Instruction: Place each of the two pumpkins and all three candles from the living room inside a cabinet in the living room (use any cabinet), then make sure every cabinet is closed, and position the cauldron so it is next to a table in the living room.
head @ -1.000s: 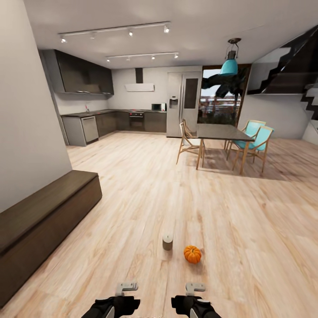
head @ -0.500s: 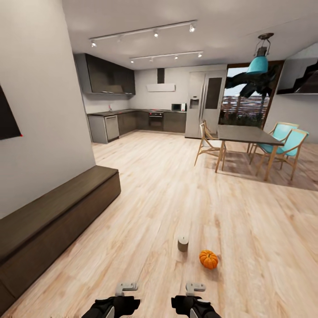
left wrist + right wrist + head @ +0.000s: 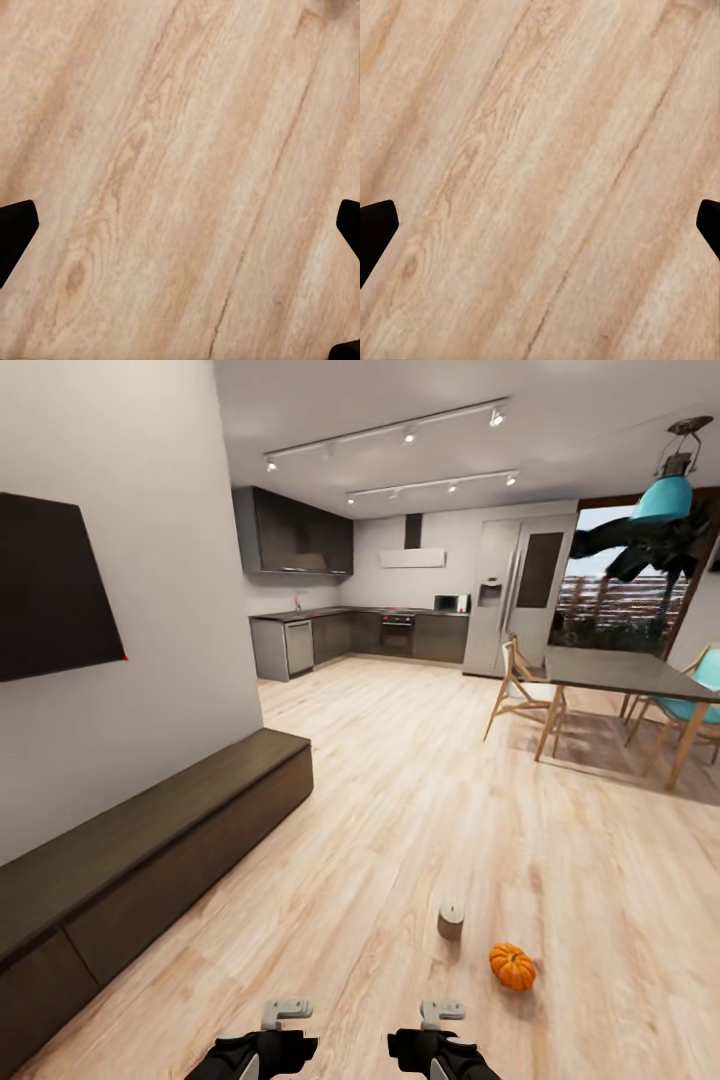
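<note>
One orange pumpkin [image 3: 512, 966] lies on the wooden floor ahead and to the right of my arms. A stubby tan candle [image 3: 451, 922] stands upright just beyond it, to its left, apart from it. The long, low dark-brown cabinet [image 3: 180, 830] runs along the left wall with its fronts shut. My left gripper [image 3: 180, 232] and right gripper [image 3: 540, 229] hang low over bare floorboards, both open with nothing between the fingers. In the head view the left arm [image 3: 255, 1052] and right arm [image 3: 440, 1052] sit at the bottom edge. The cauldron and the low table are out of view.
A dark wall screen [image 3: 55, 590] hangs above the cabinet. A dark-topped dining table [image 3: 620, 672] with wooden and teal chairs stands at the right. The grey kitchen units [image 3: 340, 635] and a fridge [image 3: 515, 600] line the far wall. Open floor lies between.
The camera has turned left, so the whole picture slid right and the wall screen came into sight. The pumpkin, candle and both grippers kept their places.
</note>
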Robot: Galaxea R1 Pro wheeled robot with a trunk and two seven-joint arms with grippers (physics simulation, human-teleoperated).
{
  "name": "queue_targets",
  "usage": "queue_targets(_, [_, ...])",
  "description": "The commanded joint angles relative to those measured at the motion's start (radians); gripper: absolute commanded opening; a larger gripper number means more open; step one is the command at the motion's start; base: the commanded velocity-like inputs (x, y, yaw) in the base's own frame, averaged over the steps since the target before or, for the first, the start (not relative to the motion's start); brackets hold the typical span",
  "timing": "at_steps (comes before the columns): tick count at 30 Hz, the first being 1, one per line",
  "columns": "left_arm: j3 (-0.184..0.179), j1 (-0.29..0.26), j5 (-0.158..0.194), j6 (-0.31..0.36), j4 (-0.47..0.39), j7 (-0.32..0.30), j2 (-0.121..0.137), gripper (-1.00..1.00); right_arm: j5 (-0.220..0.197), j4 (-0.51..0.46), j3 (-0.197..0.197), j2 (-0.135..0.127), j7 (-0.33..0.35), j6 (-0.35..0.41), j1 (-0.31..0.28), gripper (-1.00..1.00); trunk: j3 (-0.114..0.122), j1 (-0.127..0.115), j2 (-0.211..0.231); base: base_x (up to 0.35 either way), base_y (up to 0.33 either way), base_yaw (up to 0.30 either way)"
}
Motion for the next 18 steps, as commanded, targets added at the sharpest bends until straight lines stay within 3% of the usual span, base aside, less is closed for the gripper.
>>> queue_targets(1, [-0.002, 0.0, 0.004, 0.006, -0.002, -0.001, 0.0, 1.0, -0.01, -0.002, 0.004, 0.0, -0.009, 0.004, 0.0, 1.0, -0.001, 0.0, -0.001, 0.0, 0.0, 0.289])
queue_targets(18, [0.0, 0.0, 0.004, -0.009, -0.001, 0.0, 0.0, 1.0, -0.009, 0.003, 0.004, 0.0, -0.009, 0.004, 0.0, 1.0, -0.001, 0.0, -0.001, 0.0, 0.0, 0.289])
